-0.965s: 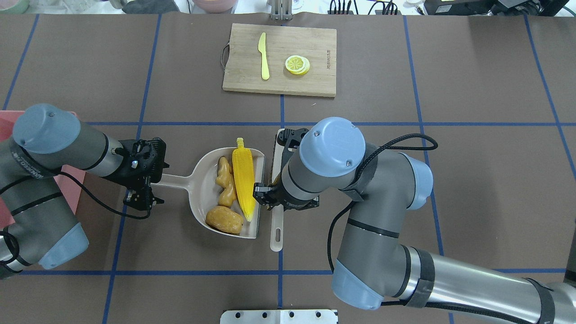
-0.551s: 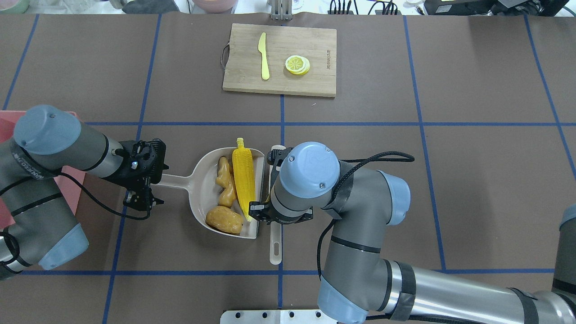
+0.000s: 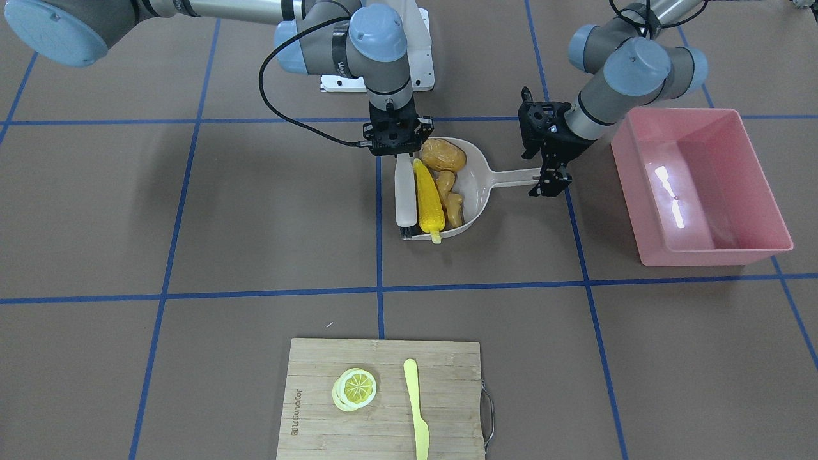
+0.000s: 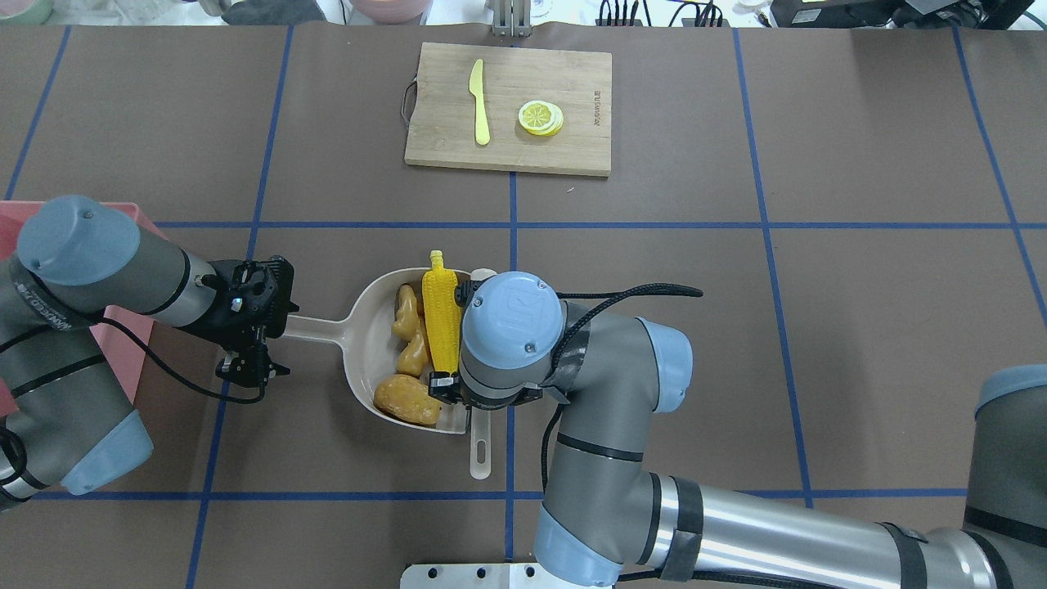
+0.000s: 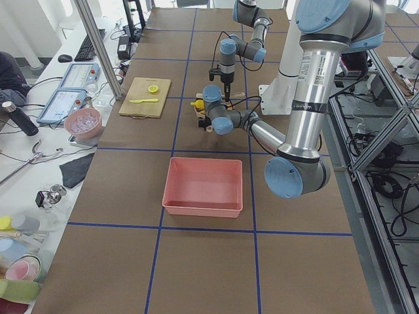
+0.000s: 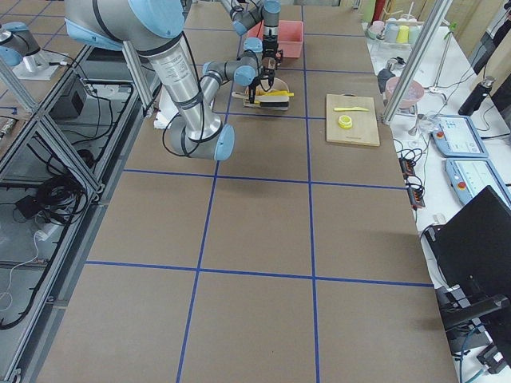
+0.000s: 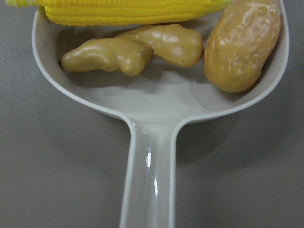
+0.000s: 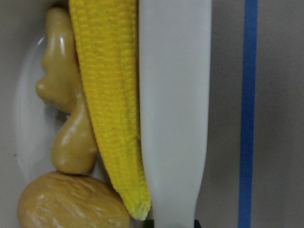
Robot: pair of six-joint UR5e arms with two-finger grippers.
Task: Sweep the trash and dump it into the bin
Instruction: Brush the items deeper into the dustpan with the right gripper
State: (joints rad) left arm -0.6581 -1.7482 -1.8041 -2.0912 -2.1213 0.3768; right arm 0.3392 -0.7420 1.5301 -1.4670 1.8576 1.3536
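Mid-table: corn cob [image 4: 442, 319], ginger root [image 4: 409, 331], potato [image 4: 406, 399] now inside dustpan [image 4: 361, 315] | right gripper [image 3: 395, 144], clamped on brush [image 3: 404, 191], has pushed closer | left gripper [image 3: 548, 176] grips dustpan handle [image 3: 511, 176] | pink bin [image 3: 639, 198], table's left edge, empty: dump next.

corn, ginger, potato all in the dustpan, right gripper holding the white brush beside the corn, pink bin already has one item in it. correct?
Not the bin: the pink bin is empty, as the exterior front-facing view shows. The rest stands: corn, ginger and potato lie in the dustpan, and the right gripper holds the white brush beside the corn.
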